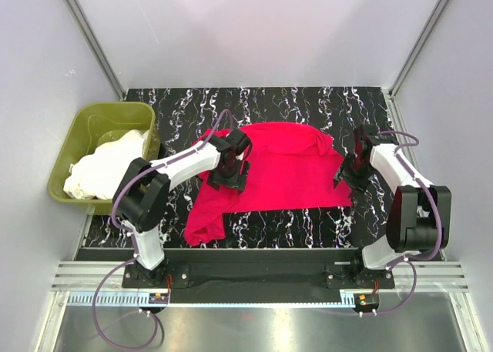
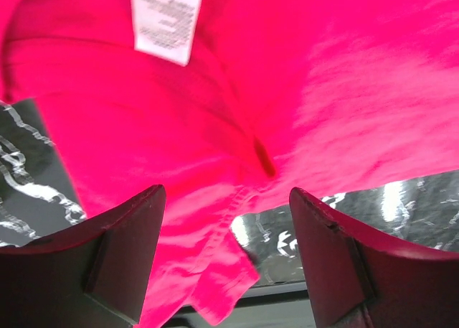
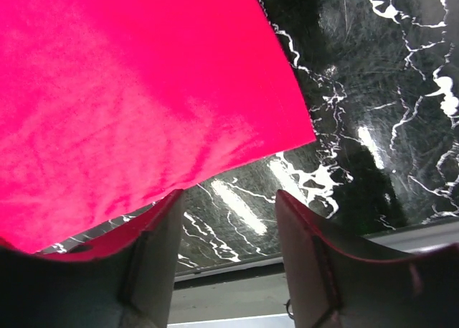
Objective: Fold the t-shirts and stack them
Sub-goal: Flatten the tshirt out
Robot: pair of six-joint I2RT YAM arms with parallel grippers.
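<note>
Lying across the middle of the black, white-veined worktop (image 1: 308, 105), the crimson t-shirt (image 1: 285, 171) was spread mostly flat, with a narrower, rumpled part trailing toward the near-left edge. The left fingers (image 2: 115, 260) stood wide apart over the shirt's left side, with nothing clamped between them. In the left wrist view red cloth filled the space beyond them, and a white care label (image 2: 165, 19) showed on the fabric farther off. The right fingers (image 3: 143, 263) were also apart and empty, at the shirt's right edge. The right wrist view showed a corner of the red cloth ending just beyond them, with 1 finger overlapping the cloth's near edge and bare worktop in the gap between the 2. Whether that finger touched the cloth could not be told. Beside the worktop's left edge sat an olive-green tub (image 1: 92, 119), holding the white t-shirts (image 1: 108, 163) in a loose, unfolded heap.
</note>
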